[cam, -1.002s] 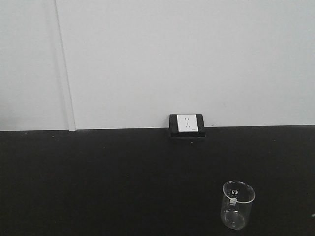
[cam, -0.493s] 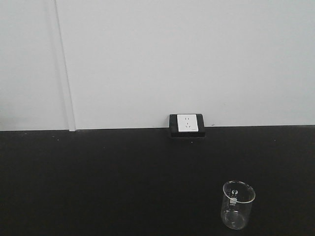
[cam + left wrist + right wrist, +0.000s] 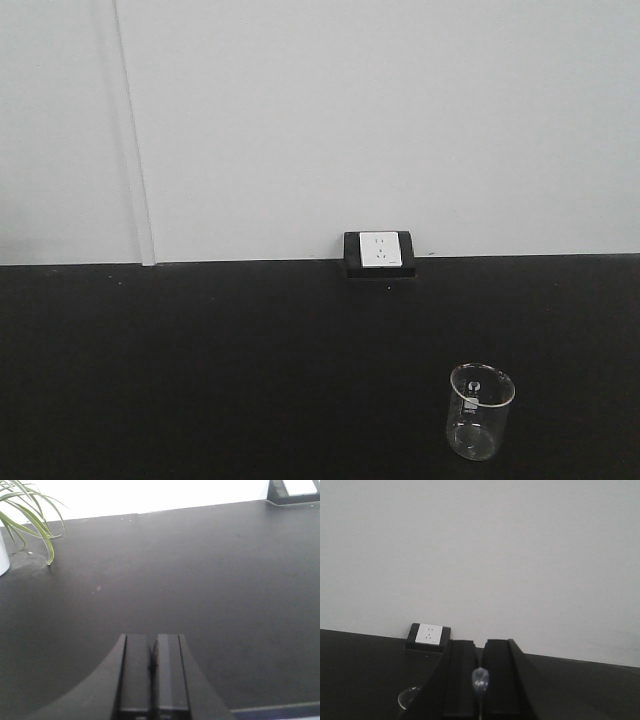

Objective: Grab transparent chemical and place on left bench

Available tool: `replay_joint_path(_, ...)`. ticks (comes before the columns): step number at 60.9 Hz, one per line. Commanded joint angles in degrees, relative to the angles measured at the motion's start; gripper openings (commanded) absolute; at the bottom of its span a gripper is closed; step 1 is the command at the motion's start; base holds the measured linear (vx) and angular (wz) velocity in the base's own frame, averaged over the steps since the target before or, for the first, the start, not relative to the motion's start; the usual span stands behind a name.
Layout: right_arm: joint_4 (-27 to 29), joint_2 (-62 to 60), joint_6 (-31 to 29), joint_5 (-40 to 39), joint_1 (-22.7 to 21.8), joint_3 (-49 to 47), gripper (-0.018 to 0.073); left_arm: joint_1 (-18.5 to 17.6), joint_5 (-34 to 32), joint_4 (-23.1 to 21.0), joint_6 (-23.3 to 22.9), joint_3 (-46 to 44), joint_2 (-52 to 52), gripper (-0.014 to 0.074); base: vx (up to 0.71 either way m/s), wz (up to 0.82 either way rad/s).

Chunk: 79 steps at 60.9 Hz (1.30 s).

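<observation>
In the front view we see the transparent chemical, a small clear beaker with a flared rim and white markings on its side. It stands upright on the black table and nothing touches it. It sits toward 5 o'clock from the wall socket, well apart from it and near the lower edge of the view. The socket is a white plate in a black housing, set where the table meets the white wall. Neither arm shows in this view. From the left wrist we look down along the left end effector: its two dark fingers lie together with only a thin seam between them, holding nothing, above bare table. A plant with long green leaves hangs in at 10 o'clock over the curved side of a white pot, and a corner of the socket shows at 1 o'clock. From the right wrist, the right end effector points toward the wall, its fingers likewise drawn together with a small pale, rounded thing between them. The socket lies at 10 o'clock from its tips. A glassy curve at 8 o'clock, half hidden by the finger, is probably the beaker's rim.
</observation>
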Motion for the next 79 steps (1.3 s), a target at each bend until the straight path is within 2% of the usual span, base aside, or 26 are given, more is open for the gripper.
replay_joint_path(1, 0.1, 0.5, -0.1, -3.6, -0.1, -1.5, -0.0003, -0.1, -4.5, 0.0, -0.4, 0.9, -1.1, -0.0003, -0.08, -0.03)
replay_joint_path(30, 0.1, 0.5, -0.1, -3.5, -0.1, -1.5, -0.0003, -0.1, -4.5, 0.0, -0.4, 0.9, -1.1, -0.0003, -0.21, -0.06)
replay_joint_path(79, 0.1, 0.5, -0.1, -3.6, -0.2, -1.5, -0.0003, -0.1, -4.5, 0.0, -0.4, 0.9, -1.1, -0.0003, -0.37, 0.03)
